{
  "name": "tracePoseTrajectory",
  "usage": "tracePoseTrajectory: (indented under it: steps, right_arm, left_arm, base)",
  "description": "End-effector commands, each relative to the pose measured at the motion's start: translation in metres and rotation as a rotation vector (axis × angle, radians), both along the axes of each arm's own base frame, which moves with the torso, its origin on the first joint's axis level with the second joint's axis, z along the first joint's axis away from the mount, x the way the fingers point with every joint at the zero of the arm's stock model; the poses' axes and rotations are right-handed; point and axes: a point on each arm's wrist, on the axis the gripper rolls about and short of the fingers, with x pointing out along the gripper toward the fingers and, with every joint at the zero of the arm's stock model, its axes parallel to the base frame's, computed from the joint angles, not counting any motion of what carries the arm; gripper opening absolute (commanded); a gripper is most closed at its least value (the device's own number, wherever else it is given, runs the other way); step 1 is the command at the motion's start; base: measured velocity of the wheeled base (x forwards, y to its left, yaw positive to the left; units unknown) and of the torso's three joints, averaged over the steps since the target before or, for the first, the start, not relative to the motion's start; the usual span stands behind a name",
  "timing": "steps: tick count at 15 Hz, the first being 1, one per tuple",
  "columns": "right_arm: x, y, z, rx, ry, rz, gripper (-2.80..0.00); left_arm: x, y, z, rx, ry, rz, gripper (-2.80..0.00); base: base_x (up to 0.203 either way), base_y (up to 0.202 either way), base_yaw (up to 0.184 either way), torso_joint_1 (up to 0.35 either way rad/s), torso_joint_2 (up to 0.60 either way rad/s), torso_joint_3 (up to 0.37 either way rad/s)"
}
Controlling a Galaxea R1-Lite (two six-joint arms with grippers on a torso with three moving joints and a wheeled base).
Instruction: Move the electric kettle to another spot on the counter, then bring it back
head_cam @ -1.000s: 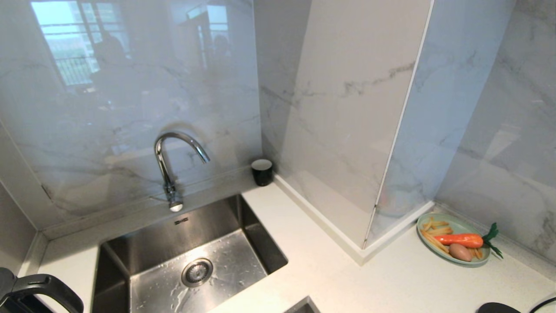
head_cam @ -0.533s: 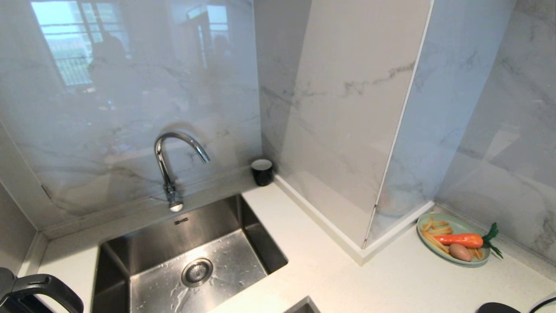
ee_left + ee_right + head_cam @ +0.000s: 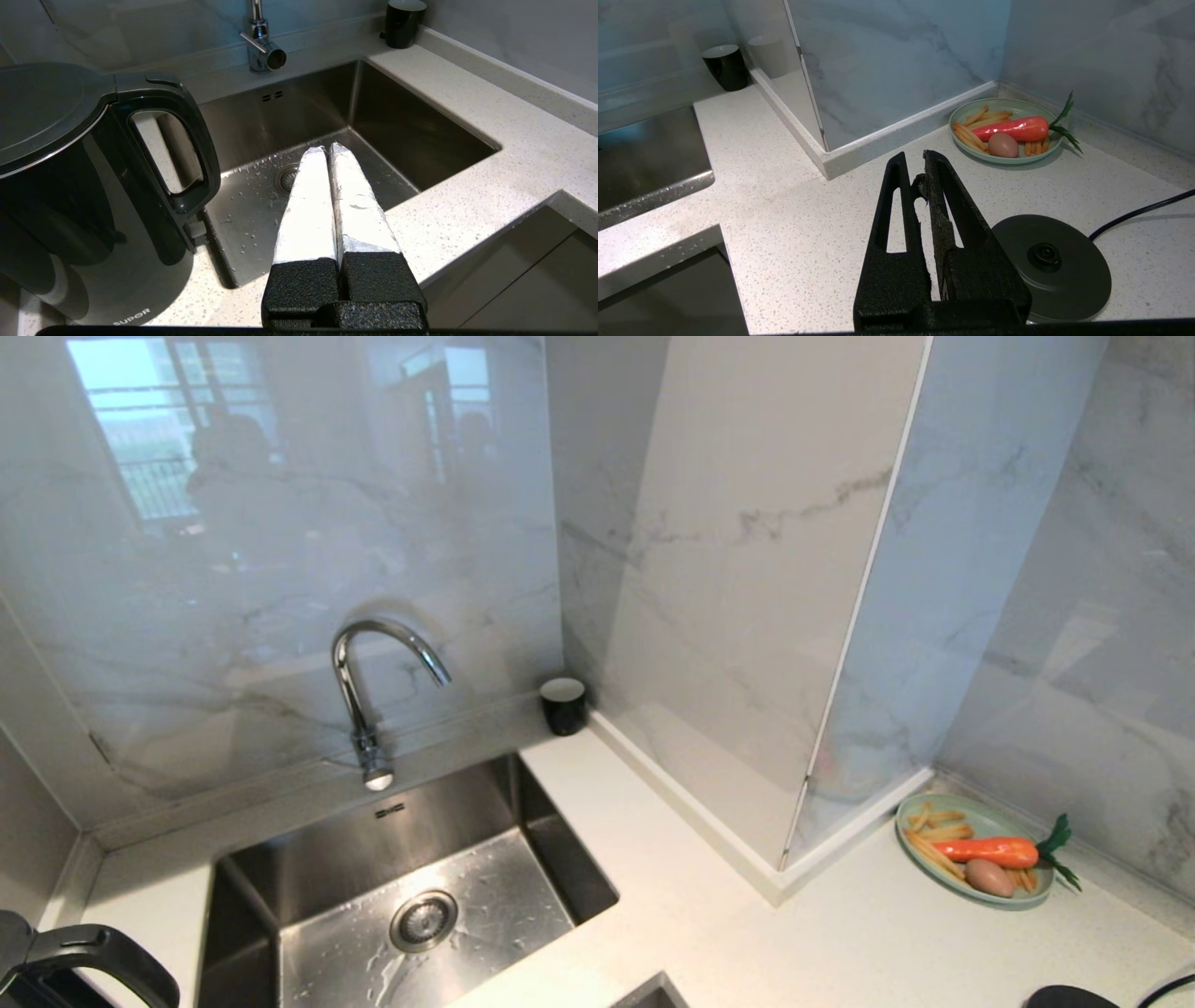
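Observation:
The electric kettle (image 3: pixel 70 186), glossy black with a flat dark lid and a thick looped handle, stands on the white speckled counter (image 3: pixel 490 154) to the left of the sink. In the head view only its handle (image 3: pixel 93 961) shows, at the bottom left corner. My left gripper (image 3: pixel 327 148) hovers above the sink's front edge, to the right of the handle and apart from it, shut on nothing. My right gripper (image 3: pixel 915 161) hangs shut and empty over the counter (image 3: pixel 784 210), beside the bare round black base disc (image 3: pixel 1050 266).
The steel sink (image 3: pixel 551 840) has a wet floor and a chrome tap (image 3: pixel 359 700) behind it. A small black cup (image 3: pixel 563 705) stands in the back corner. A green plate (image 3: pixel 962 893) with a toy carrot, fries and an egg sits by the right wall. A marble pillar juts out between them.
Neither arm nor anything on the counter has moved. Only a dim reflection in the glossy wall panel has drifted a little to the left.

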Motion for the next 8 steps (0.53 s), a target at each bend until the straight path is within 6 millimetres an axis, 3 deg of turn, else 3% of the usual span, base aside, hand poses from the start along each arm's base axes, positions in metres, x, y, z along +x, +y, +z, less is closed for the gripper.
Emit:
tracePoseTrajectory:
  steps: [1, 8]
  right_arm:
    - [0.0, 0.0, 0.0, -0.002, 0.0, 0.001, -2.8]
    - [0.0, 0.0, 0.0, -0.003, 0.0, 0.001, -2.8]
  left_arm:
    - [0.0, 0.0, -0.0001, 0.0, 0.001, 0.001, -2.8]
    - [0.0, 0.0, -0.0001, 0.0, 0.001, 0.001, -2.8]
  base:
    - [0.0, 0.0, 0.0, 0.0, 0.0, 0.0]
    - [0.0, 0.0, 0.0, 0.0, 0.0, 0.0]
